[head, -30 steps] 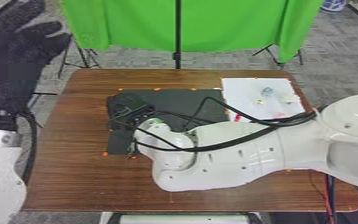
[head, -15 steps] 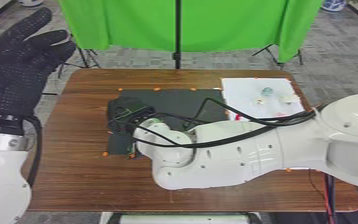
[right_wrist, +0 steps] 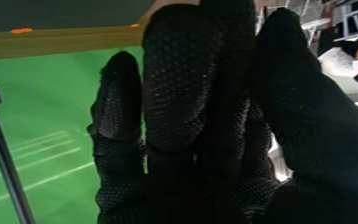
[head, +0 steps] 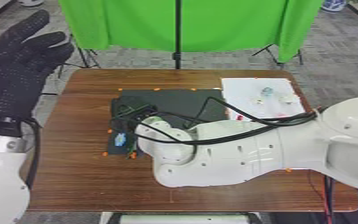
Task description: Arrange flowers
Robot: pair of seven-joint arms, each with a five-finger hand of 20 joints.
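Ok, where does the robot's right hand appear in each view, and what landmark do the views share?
Head view: the right hand is over the left part of the dark mat.
Right wrist view: close up, before the green curtain.
Shared landmark: that curtain.

- Passage: near strip of the table; left strip, beside the dark mat.
- Obstruction: right arm reaches across to the mat; black cables loop over it.
- Obstruction: small blue item near the right hand.
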